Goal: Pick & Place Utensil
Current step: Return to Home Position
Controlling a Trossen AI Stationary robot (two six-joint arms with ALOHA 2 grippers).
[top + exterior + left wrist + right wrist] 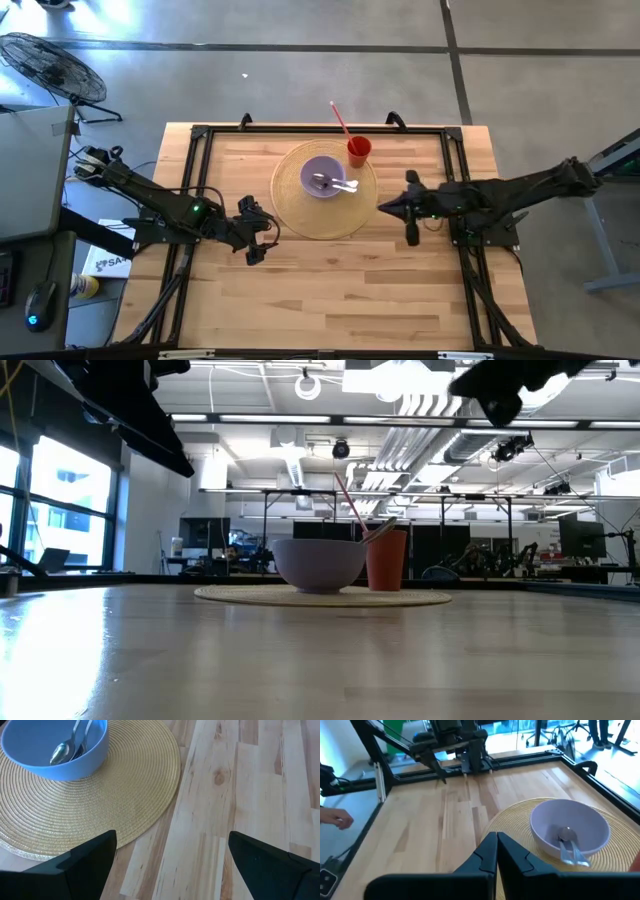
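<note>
A lavender bowl (323, 177) sits on a round woven mat (300, 212) at the table's far middle. Metal utensils (568, 845) lie in the bowl, one a spoon (62, 752), and their handles lean on its rim. A red cup (359, 151) with a red straw (340, 118) stands on the mat's far right edge. My left gripper (172, 855) hovers open over bare wood just left of the mat, holding nothing. My right gripper (496, 840) is shut and empty, raised at the mat's right edge and pointing toward the bowl.
A black frame (200, 135) borders the table's far edge and sides. Bare wood (330, 290) fills the near half of the table. A person's hand (335, 817) shows beyond the table's edge in the right wrist view. A fan (50, 65) stands on the floor at far left.
</note>
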